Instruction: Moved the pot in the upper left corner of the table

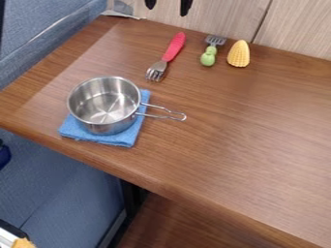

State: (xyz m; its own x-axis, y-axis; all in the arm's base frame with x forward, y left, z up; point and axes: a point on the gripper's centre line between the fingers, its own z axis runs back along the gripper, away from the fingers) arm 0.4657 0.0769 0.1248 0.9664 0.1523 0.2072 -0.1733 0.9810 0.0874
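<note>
Inspection of the surface (246, 145) recorded one pot (103, 104), one cloth (119, 139) under the pot and, beyond the pot, one red (173, 48) fork and one green (208, 57) spatula, plus one corn cob (238, 54).

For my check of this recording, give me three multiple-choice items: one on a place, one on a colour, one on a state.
1. Where is the pot relative to the cloth?
A) beside it
B) on top of it
C) under it

2. What colour is the handle of the utensil nearest the corn?
A) red
B) blue
C) green

3. How is the gripper?
A) open
B) shut on the pot
C) shut and empty

Key:
1 B: the cloth sticks out from beneath the pot.
2 C: the handle beside the corn is green.
3 A: its two fingers hang apart.
</note>
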